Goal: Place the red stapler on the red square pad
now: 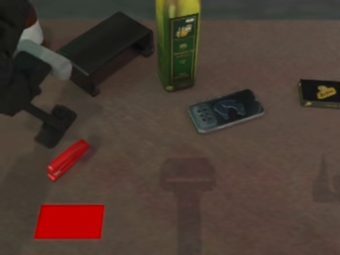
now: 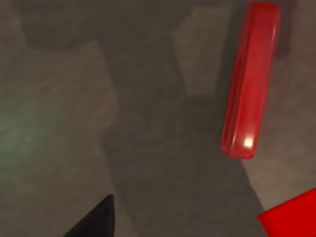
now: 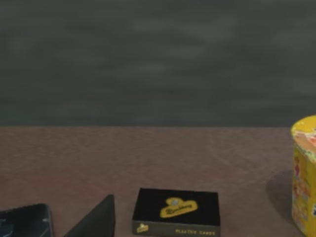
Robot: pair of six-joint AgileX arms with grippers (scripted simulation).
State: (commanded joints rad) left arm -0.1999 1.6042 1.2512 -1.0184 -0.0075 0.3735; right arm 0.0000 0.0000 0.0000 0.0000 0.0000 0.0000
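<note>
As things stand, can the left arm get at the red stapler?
Probably yes: the left gripper hangs just beyond the red stapler, which lies alone on bare table, nothing between them.

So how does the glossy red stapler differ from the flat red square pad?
The glossy red stapler is narrow, raised and lies diagonally; the flat red square pad is wider, without thickness, and sits square to the table edge. The stapler lies apart from the pad, farther from the near edge. Both are bright red.

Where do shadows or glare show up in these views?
Top view: two arm-shaped shadows fall on the table, one at centre bottom, one at the right edge. Left wrist view: a broad shadow darkens the table beside the red stapler, which carries a small bright highlight near one end. Right wrist view: the yellow can casts a dark shadow on the table beside it.
</note>
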